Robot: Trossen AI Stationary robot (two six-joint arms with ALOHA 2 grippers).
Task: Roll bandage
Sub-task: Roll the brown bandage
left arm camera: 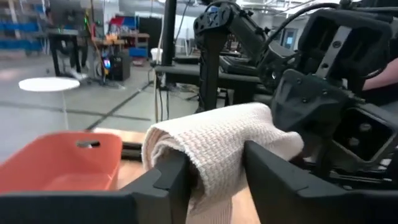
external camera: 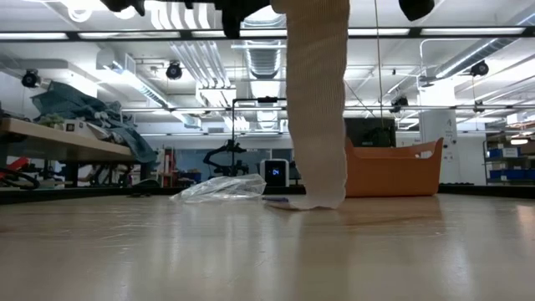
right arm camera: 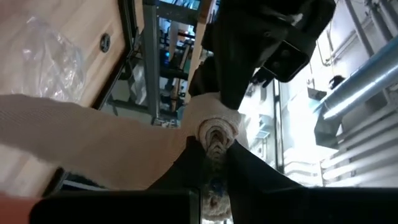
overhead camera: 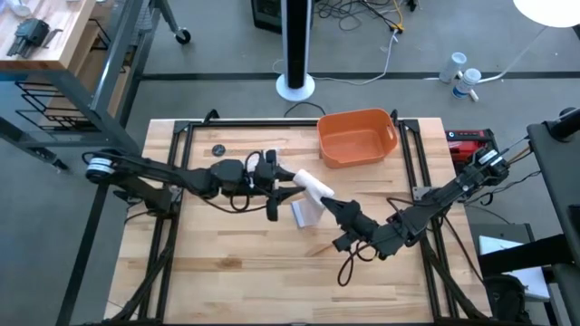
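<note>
The bandage's rolled part point(overhead camera: 313, 184) is held level above the middle of the table between my two grippers. Its loose off-white strip point(external camera: 318, 109) hangs straight down from the roll. The strip's lower end point(external camera: 316, 201) rests on the wood. My left gripper point(overhead camera: 288, 186) comes from the table's left and is closing on the roll point(left arm camera: 211, 143). My right gripper point(overhead camera: 328, 201) comes from the right and near side and is shut on the roll's end point(right arm camera: 214, 134). My left gripper has the roll's free end point(left arm camera: 208, 165) between its two fingers point(left arm camera: 174, 180), one on each side. It comes level from the table's left, along the roll's length. The roll is clear of the table, with the strip hanging slack below. My right gripper pinches the opposite end of the roll, at its spiral core point(right arm camera: 216, 148), between its two fingertips point(right arm camera: 186, 158). It comes roughly level from the table's right and near side. The roll stays lifted, lying level between the two grippers.
An orange tub point(overhead camera: 358, 136) stands at the table's far right. A crumpled clear plastic wrapper point(external camera: 221, 188) lies on the table beyond the strip. A small black disc point(overhead camera: 218, 149) lies at the far left. Bare wood stretches across the near half.
</note>
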